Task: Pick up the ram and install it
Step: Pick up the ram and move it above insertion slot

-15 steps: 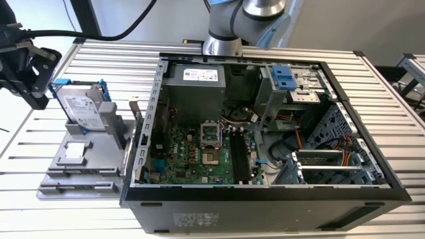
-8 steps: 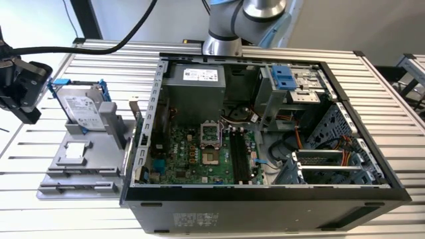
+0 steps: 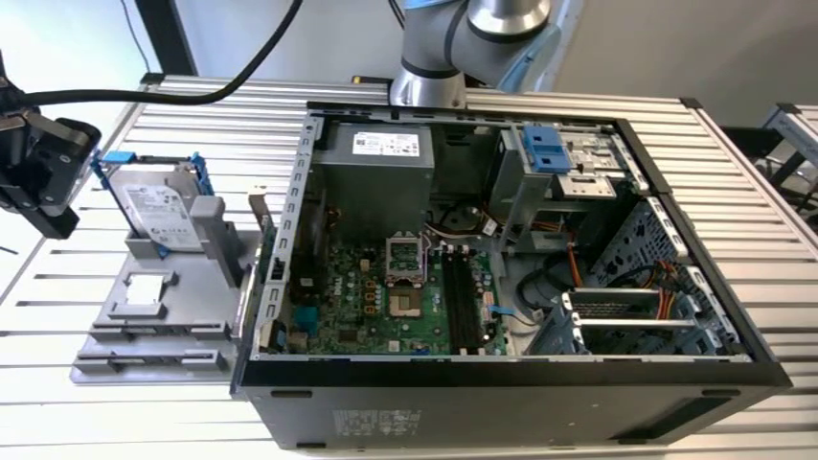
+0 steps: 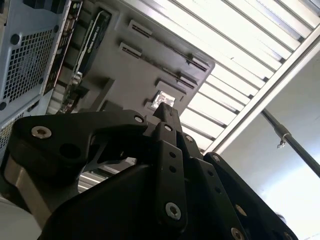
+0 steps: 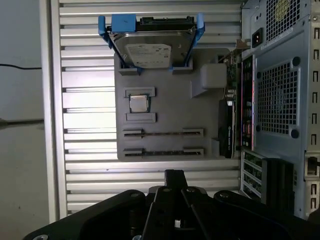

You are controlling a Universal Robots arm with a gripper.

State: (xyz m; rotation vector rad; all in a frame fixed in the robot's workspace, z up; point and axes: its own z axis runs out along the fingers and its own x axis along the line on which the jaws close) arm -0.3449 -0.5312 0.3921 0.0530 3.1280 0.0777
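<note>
Ram (image 5: 163,134) stands edge-up in a grey tray (image 5: 170,102) slot, apart from the closed, empty gripper (image 5: 173,175).

You see matte black metal gripper (image 5: 173,175). Pale grey moulded plastic tray (image 5: 170,110), plain. Silver hard drive with white label (image 5: 152,50), bright blue frame (image 5: 123,24). Small square silver chip (image 5: 139,104), shiny. Green circuit board (image 3: 371,297), black computer case (image 3: 511,402). Your table (image 5: 85,165): silver-white ribbed slats, striped.

Gripper (image 3: 52,206) cut by exterior view's left edge.
</note>
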